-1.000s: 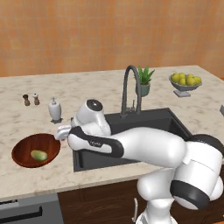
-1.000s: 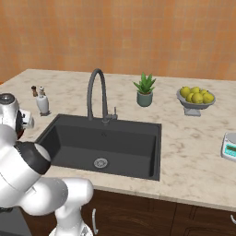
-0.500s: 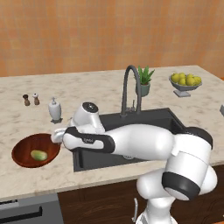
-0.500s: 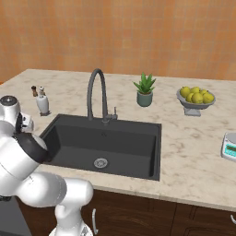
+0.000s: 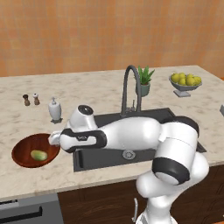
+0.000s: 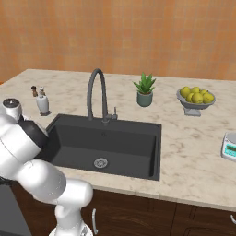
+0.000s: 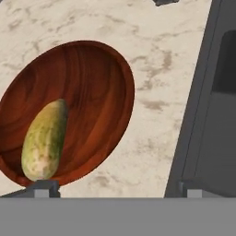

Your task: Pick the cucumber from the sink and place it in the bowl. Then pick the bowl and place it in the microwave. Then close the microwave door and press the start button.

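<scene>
Beige marbled stone bench [image 5: 100, 89] carries our shallow reddish-brown wooden bowl [image 5: 24, 148], just left of the dark grey rectangular sink [image 6: 110, 143]. We see the stubby yellowish-green cucumber [image 7: 44, 140] lying inside the bowl. Our fingers [image 7: 117, 188] hover above the bowl's right rim, spread wide, holding nothing.

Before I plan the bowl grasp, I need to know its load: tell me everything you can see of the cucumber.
The cucumber is a short, stubby vegetable with rounded ends and a skin mottled pale yellow and green. It lies flat on its side inside the reddish-brown wooden bowl, resting on the bowl's inner surface, off centre toward one side. Nothing else touches it. The bowl stands on the marble counter left of the sink.
</scene>
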